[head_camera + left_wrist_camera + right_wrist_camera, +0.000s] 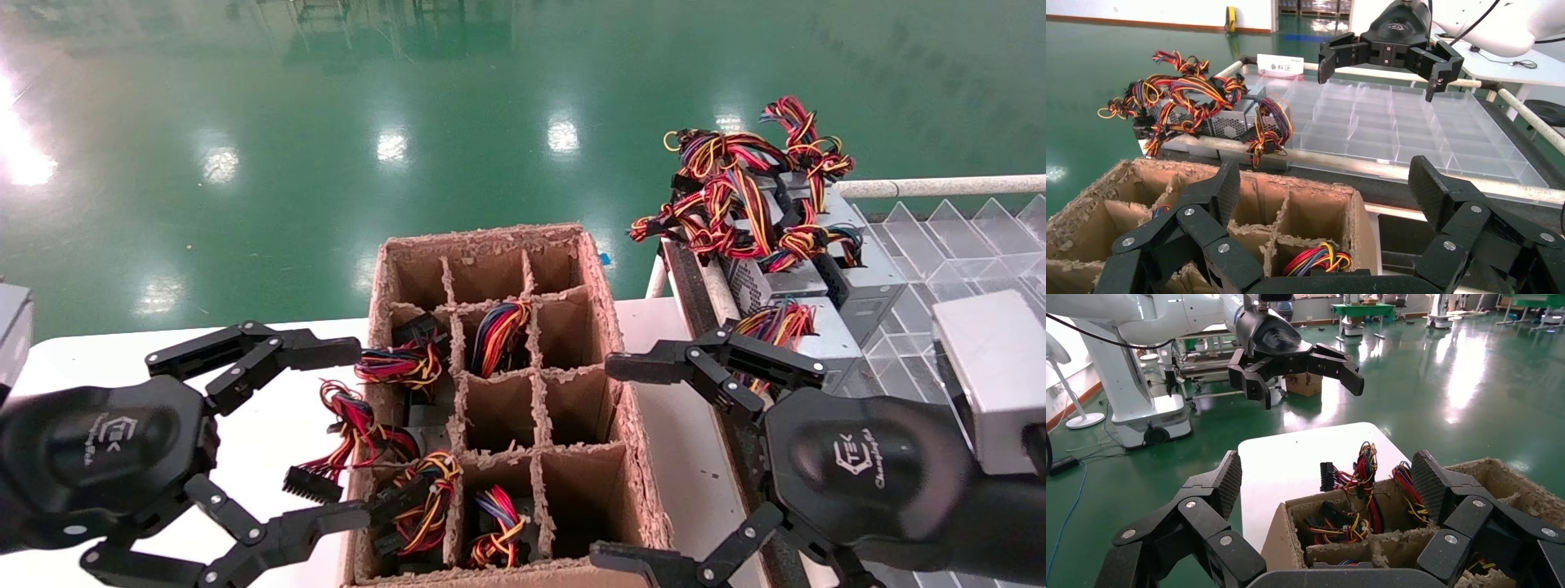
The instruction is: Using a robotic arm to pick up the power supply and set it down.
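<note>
The right gripper hangs with jaws wide, holding nothing, between the cardboard box and the clear tray. The power supply lies on the tray's near edge, just beyond its upper finger. The left gripper, also wide, is at the box's left side.

PSU bodies in cardboard box mostly hidden by dividers, mainly wires show, right hand cut by btm edge
</note>
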Motion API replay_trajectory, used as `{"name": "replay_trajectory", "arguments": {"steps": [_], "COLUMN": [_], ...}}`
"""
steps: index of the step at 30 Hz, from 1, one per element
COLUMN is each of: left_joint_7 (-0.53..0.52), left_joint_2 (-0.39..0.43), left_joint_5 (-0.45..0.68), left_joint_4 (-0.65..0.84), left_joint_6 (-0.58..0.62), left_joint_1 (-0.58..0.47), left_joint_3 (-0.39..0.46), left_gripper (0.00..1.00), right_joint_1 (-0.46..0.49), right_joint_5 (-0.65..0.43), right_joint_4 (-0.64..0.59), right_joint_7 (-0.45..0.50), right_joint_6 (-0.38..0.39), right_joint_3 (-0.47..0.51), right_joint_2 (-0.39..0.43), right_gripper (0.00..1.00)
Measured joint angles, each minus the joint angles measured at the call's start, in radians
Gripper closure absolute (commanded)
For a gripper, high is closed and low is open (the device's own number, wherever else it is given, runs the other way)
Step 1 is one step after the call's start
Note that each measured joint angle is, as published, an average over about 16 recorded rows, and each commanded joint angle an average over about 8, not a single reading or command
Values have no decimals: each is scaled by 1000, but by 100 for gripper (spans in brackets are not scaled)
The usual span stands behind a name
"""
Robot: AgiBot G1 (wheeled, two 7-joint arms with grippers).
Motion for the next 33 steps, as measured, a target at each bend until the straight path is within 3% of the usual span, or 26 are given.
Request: {"name": "replay_trajectory", "arguments": {"steps": [33], "left_joint_7": [0], "left_joint_2": [0], "left_joint_5": [0], "left_joint_4": [0], "left_joint_6": [0], "left_joint_1": [0], "left_joint_3": [0], "left_gripper": [0], "right_joint_1": [0], "right_joint_5": [0], "right_joint_4": [0], "right_joint_7": [0], "right_joint_6": [0], "right_joint_3": [0], "right_joint_2": [0], "right_gripper": [0]}}
